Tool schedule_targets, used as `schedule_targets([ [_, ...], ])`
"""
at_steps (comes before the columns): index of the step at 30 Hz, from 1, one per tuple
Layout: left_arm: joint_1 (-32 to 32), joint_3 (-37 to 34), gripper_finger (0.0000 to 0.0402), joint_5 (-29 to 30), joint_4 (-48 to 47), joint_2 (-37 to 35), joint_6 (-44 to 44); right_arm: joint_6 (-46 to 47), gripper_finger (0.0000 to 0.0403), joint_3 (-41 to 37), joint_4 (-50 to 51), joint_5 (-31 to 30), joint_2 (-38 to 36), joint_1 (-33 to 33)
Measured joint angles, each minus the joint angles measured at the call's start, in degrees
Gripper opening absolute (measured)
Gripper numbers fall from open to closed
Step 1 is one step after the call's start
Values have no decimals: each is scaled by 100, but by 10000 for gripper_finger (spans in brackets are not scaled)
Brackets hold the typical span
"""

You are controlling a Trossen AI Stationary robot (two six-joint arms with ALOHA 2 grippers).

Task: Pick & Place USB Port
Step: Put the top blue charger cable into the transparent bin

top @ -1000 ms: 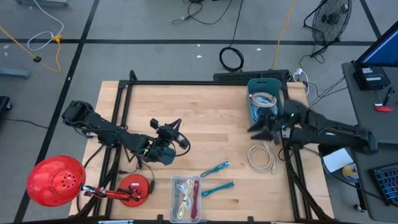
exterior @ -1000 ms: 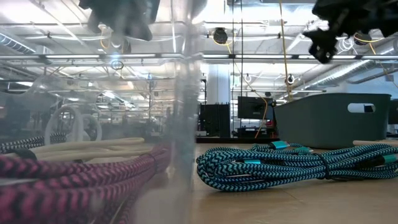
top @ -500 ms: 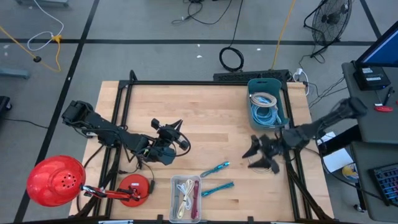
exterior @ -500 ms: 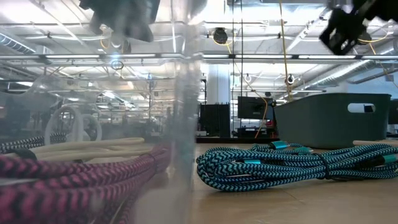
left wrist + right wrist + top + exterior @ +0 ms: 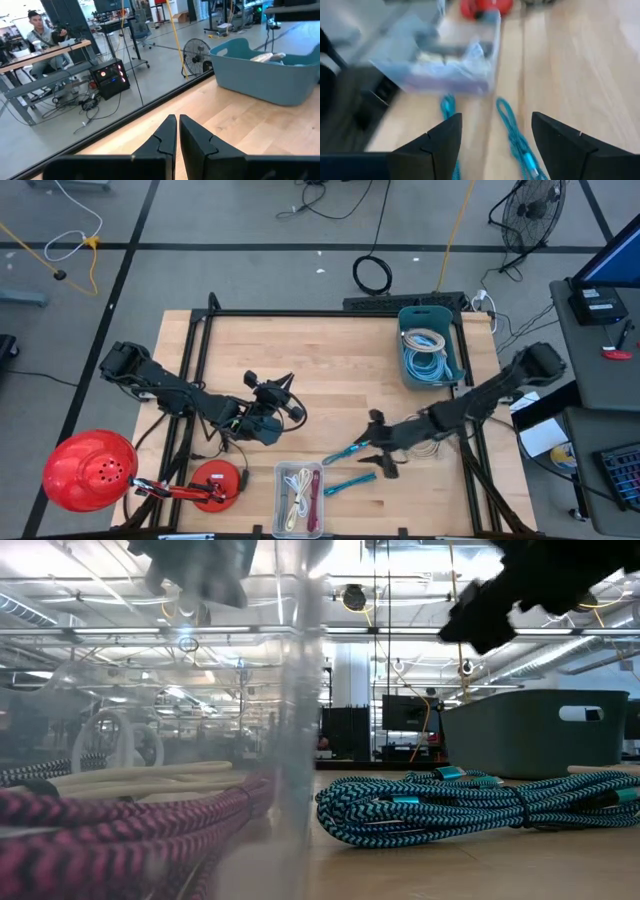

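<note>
The wooden tabletop [image 5: 330,370] is seen from above with both dark arms reaching over it. A grey-blue bin [image 5: 431,346] stands near the far right corner, and pale coiled cables are held in it. A clear tray [image 5: 300,498] lies at the near edge, with cream and magenta cables inside. Two teal braided USB cables are laid just beside the tray: one [image 5: 346,451] further in, the other [image 5: 349,481] nearer the edge. A cream coiled cable [image 5: 432,447] is partly covered by the right arm. The right pincer [image 5: 374,454] is held low over the teal cables, its fingers [image 5: 440,142] spread wide apart and nothing gripped between them. The left pincer [image 5: 285,395] is parked near the tabletop's middle, fingers [image 5: 167,135] brought together on nothing.
</note>
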State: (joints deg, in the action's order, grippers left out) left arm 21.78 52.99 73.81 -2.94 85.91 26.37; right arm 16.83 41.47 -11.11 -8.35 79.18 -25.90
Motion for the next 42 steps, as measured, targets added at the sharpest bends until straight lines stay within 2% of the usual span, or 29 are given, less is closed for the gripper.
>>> schedule_targets([
  [3,0,0,26,-82,-4,0,-97,-124,223,486,875,145,444,202],
  [5,0,0,26,-86,-4,0,-152,-229,215,624,1095,244,671,292],
  [10,0,0,26,-145,-31,0,-212,-331,199,691,737,689,1001,378],
  [25,0,0,26,-189,-24,0,-170,-601,200,692,142,524,1961,758],
  [32,11,0,26,-193,-28,0,-188,-380,187,698,87,928,2297,872],
  [37,11,0,26,-195,-28,0,-190,-252,147,700,116,1044,2308,818],
  [42,11,0,26,-195,-28,0,-190,-356,59,750,71,1147,2253,742],
])
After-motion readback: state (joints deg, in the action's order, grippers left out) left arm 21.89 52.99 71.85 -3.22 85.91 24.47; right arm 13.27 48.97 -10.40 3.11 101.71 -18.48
